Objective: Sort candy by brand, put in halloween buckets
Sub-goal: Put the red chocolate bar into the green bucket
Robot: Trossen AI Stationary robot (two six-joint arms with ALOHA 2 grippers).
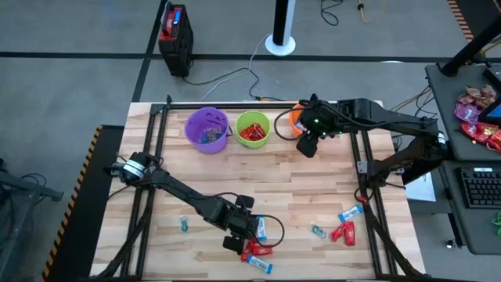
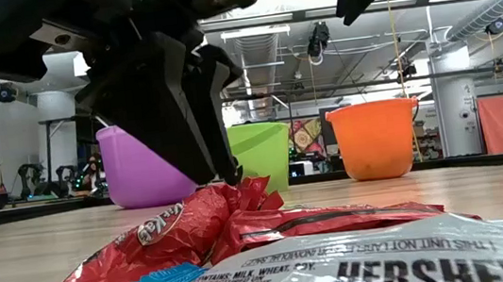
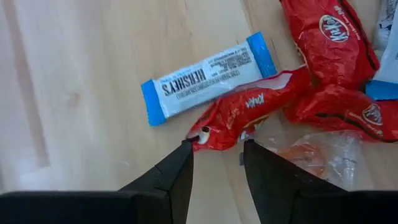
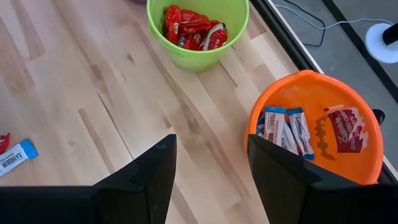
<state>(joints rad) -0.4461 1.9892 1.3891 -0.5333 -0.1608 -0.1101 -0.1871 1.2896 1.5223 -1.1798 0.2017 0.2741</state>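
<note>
Near the table's front edge lies a heap of candy: two blue-and-white bars (image 3: 205, 78), several red wrappers (image 3: 249, 112) and a clear wrapper (image 3: 323, 155). My left gripper (image 3: 217, 149) stands open, slanting down, its fingertips on either side of the near end of one red wrapper (image 3: 208, 134). At the far edge stand the purple bucket (image 1: 207, 129), the green bucket (image 1: 253, 129) and the orange bucket (image 4: 311, 124). My right gripper (image 4: 211, 155) hangs open and empty above the table beside the orange bucket. My left gripper comes at the red wrapper's end (image 3: 202, 135) from above on a slant, one fingertip (image 3: 186, 152) right beside it. Whether a finger touches the wrapper, I cannot tell. The wrapper lies flat on the table among the others.
The green bucket holds red wrappers (image 4: 193, 28); the orange one holds blue-and-white bars (image 4: 283, 127). More candy lies at the front right (image 1: 343, 231), and a small teal piece (image 1: 184, 225) at the front left. Bare wood stretches across the table's middle.
</note>
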